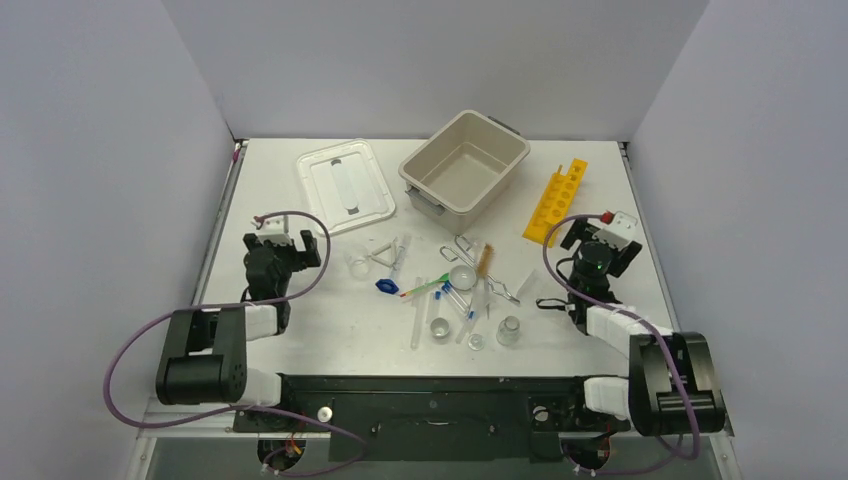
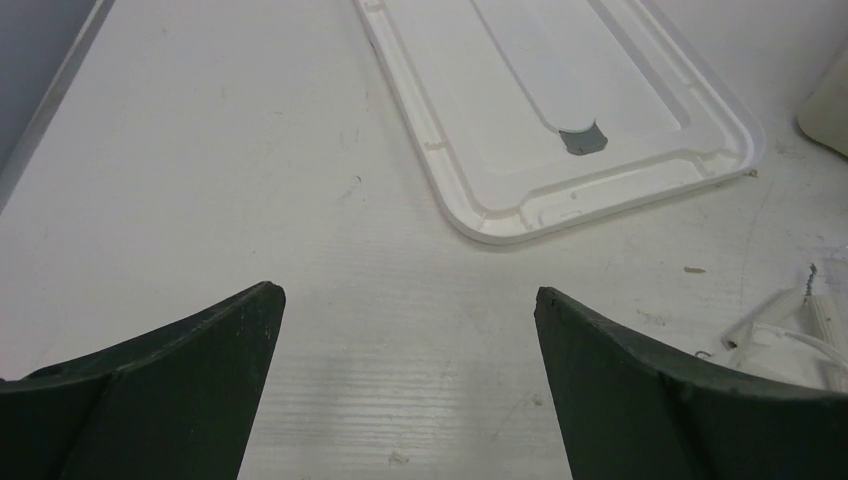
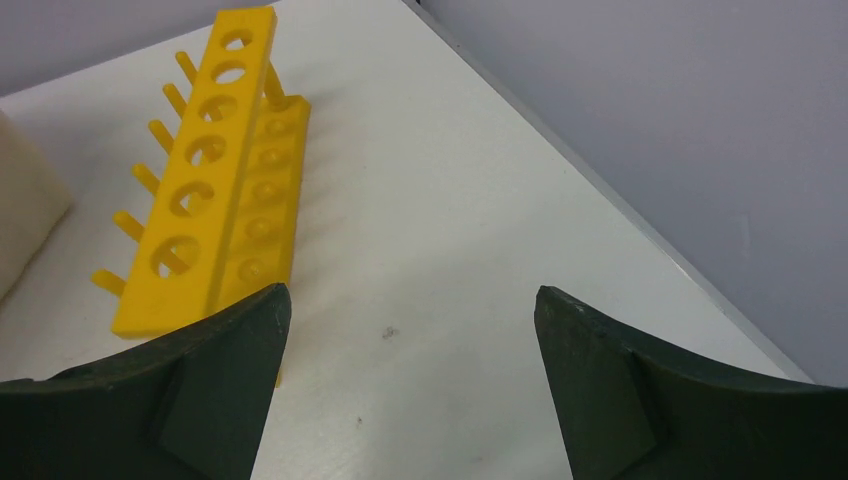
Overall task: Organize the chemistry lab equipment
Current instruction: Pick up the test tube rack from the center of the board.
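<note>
— Glassware and small pieces of the chemistry lab equipment (image 1: pixel 450 290) lie loose in the middle of the white counter (image 1: pixel 320 330). Which step is this, you think?

— I judge it is the very start: nothing is inside the beige rectangular plastic tub (image 1: pixel 435 142), and no piece is lifted yet.

— And the tools?

— The left tool (image 2: pixel 405 292) is spread wide and holds nothing, low over the counter near the flat white plastic lid with grey handle (image 2: pixel 520 100). The right tool (image 3: pixel 410 292) is also spread and empty, just beside the yellow plastic tube rack with round holes (image 3: pixel 200 200), which stands upright on its base.

— What does the next move call for?

— Probably to choose one piece first. The rack is rigid with straight edges, so easy to pinch. The clear round beaker (image 1: pixel 509 330) and the thin test tubes (image 1: pixel 418 320) are smooth, hard glass or plastic; they can roll or slip, so they need a slow, centred closing.
</note>
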